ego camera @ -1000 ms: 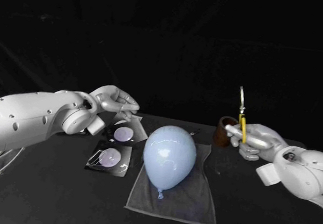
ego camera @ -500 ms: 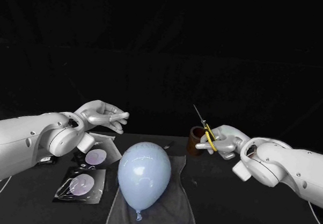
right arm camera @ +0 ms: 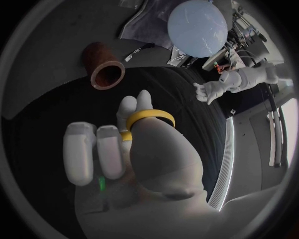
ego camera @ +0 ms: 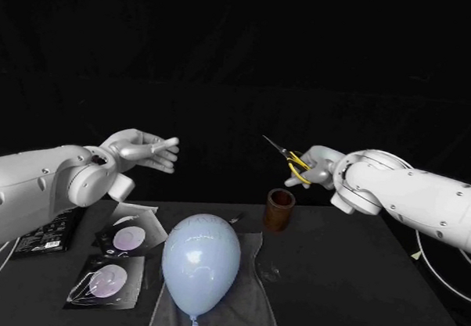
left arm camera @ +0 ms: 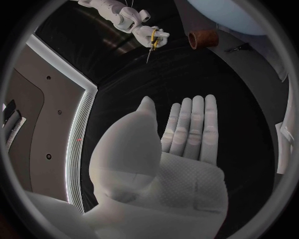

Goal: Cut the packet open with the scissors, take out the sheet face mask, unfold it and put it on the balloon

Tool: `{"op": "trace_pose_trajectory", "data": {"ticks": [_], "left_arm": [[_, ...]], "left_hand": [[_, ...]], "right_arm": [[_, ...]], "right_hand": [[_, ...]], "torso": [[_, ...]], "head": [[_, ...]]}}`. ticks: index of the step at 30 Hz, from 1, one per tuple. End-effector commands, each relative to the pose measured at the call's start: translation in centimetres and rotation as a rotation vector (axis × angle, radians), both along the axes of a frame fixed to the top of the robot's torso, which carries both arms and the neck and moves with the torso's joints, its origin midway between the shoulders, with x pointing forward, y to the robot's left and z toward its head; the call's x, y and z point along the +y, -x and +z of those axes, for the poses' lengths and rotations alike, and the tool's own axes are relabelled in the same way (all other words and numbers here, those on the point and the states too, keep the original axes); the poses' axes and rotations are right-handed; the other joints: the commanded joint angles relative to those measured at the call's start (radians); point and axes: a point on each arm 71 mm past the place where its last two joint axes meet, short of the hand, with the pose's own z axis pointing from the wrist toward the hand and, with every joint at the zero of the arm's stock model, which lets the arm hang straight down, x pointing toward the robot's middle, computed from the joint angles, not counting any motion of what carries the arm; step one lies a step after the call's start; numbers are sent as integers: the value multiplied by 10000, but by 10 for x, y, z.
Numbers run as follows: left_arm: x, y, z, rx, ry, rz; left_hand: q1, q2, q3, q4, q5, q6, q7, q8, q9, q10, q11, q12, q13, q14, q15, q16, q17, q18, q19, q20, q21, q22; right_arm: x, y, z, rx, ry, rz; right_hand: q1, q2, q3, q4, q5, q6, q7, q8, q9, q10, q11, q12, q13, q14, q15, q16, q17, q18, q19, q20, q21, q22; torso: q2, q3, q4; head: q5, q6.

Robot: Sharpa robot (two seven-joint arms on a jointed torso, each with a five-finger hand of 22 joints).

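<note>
left hand [ego camera: 144,150] has uncurled and hangs flat, empty; right hand [ego camera: 316,170], clamped on the scissors [ego camera: 290,158], has tipped them sideways. packets [ego camera: 125,238] lie untouched beside the balloon [ego camera: 199,257]; a low swing of the blades could pop it.

Table [ego camera: 336,284]: black matte surface; its far edge runs across the head view. Backdrop [ego camera: 246,62]: black cloth with faint vertical folds, spanning the full width behind the table. Lighting: dim, and the surroundings beyond the table are dark.
</note>
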Motion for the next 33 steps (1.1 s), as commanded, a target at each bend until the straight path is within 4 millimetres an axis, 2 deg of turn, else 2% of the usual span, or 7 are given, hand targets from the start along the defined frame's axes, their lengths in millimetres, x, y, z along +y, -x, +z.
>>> {"op": "trace_pose_trajectory", "data": {"ticks": [1, 9, 15, 22, 26, 30, 33], "left_arm": [[-7, -8, 14, -257, -250, -705], [-24, -33, 52, -1313, -1113, -740], [-37, -45, 65, -2002, -1513, -541], [-61, -50, 68, -2312, -2301, -998], [-78, -49, 66, -2319, -2964, -1586], [-94, -46, 63, -2238, -3498, -2160], [-106, -44, 60, -2133, -3861, -2621]], "left_hand": [[-137, -34, -103, 18, -18, -121, 142, -83, -38, -87, 64, -127, -8, -100, 39, -237, -128, 20, -187, 73, -133, -77], [-404, -87, -194, 25, -17, -284, 230, -270, -114, -331, 212, -531, -20, -638, 257, -1242, -629, -25, -945, 381, -716, -246], [-453, -246, -105, 34, -18, -489, 318, -421, -171, -700, 328, -868, -56, -978, 426, -1818, -936, -121, -1240, 412, -971, -236], [-863, -767, -167, 61, -11, -737, 497, -605, -231, -981, 496, -1118, -46, -1284, 600, -2339, -1226, -418, -1663, 425, -1287, -243], [-1023, -1066, -398, 74, -5, -893, 578, -718, -266, -1180, 588, -1258, -53, -1529, 710, -2657, -1408, -686, -2016, 430, -1531, -249], [-976, -1235, -518, 78, -1, -946, 585, -755, -275, -1253, 608, -1299, -52, -1616, 746, -2789, -1491, -817, -2302, 431, -1661, -259], [-850, -1179, -484, 71, -2, -963, 580, -768, -277, -1275, 610, -1308, -49, -1629, 756, -2843, -1530, -872, -2496, 429, -1726, -267]], "right_arm": [[7, -10, 13, -820, 3079, 480], [37, -36, 33, -1536, 5767, 723], [58, -42, 37, -1960, 6934, 941], [83, -44, 40, -2652, 7742, 1229], [97, -42, 41, -2982, 7951, 1474], [109, -40, 41, -3257, 8043, 1700], [118, -37, 42, -3473, 8070, 1865]], "right_hand": [[708, 591, -2, 37, -50, 51, -15, -30, -6, 1129, -789, 47, 20, 777, -1092, 52, 1155, 0, 754, -140, 51, 2217], [700, 542, -37, 51, -58, 69, -18, -29, -10, 1130, -788, 16, 3, 777, -1095, 55, 1162, -10, 771, -140, 95, 2237], [700, 510, -62, 56, -61, 78, -20, -30, -14, 1134, -789, 20, 11, 778, -1097, 59, 1171, -24, 793, -141, 154, 2263], [696, 492, -79, 64, -62, 89, -22, -29, -16, 1138, -790, 20, 15, 783, -1097, 72, 1196, -36, 811, -141, 204, 2285], [700, 469, -98, 67, -65, 105, -27, -28, -19, 1133, -793, -16, -9, 782, -1099, 71, 1195, -39, 817, -142, 220, 2292], [700, 468, -100, 69, -65, 107, -27, -27, -19, 1134, -793, -15, -8, 784, -1099, 74, 1202, -40, 818, -142, 224, 2294], [699, 464, -104, 71, -66, 112, -28, -27, -20, 1138, -794, -7, -1, 782, -1100, 72, 1197, -46, 827, -142, 249, 2304]], "torso": [[17, -14, 13], [1, -17, 7], [11, 6, -12], [19, 9, 4], [9, 6, -2], [5, -7, 4], [-2, -9, 15]], "head": [[-41, 80], [-27, 245], [41, 328], [62, 313], [125, 296], [123, 293], [172, 310]]}}
